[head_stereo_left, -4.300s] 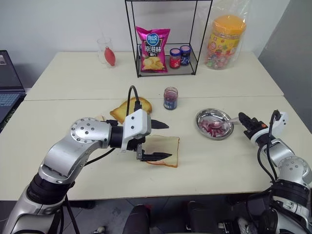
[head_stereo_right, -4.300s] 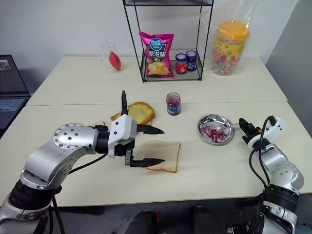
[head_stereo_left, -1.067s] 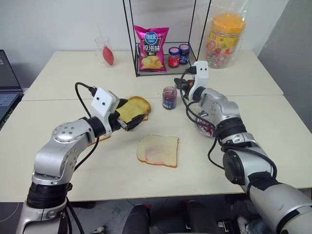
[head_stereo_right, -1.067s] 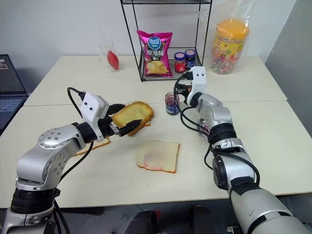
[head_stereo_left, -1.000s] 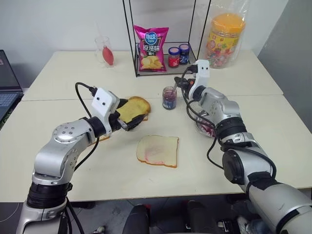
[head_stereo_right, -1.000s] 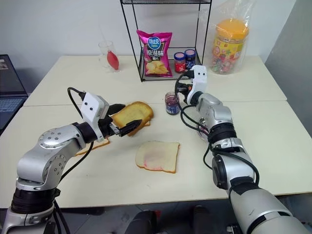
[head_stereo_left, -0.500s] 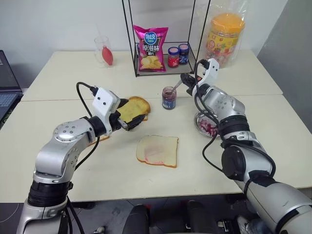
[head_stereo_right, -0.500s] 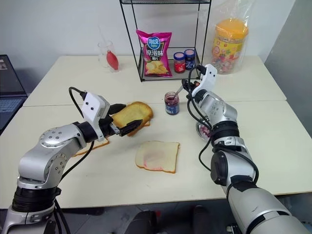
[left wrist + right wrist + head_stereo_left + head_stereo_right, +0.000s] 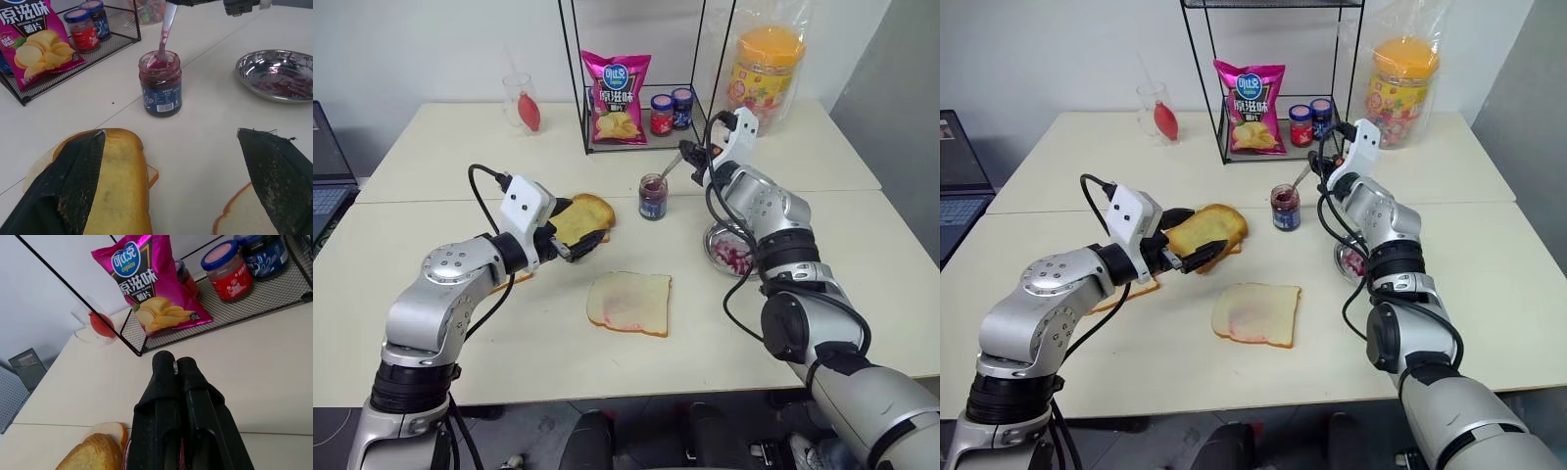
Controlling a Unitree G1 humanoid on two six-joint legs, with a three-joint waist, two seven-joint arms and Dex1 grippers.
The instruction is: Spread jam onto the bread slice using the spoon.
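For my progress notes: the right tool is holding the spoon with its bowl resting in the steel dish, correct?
Not quite. The right tool holds the spoon, but its bowl is dipped in the open jam jar, not the steel dish; the left wrist view shows it.

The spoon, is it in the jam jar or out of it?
In. The spoon stands tilted with its bowl down inside the open jam jar, and the right gripper holds its handle.
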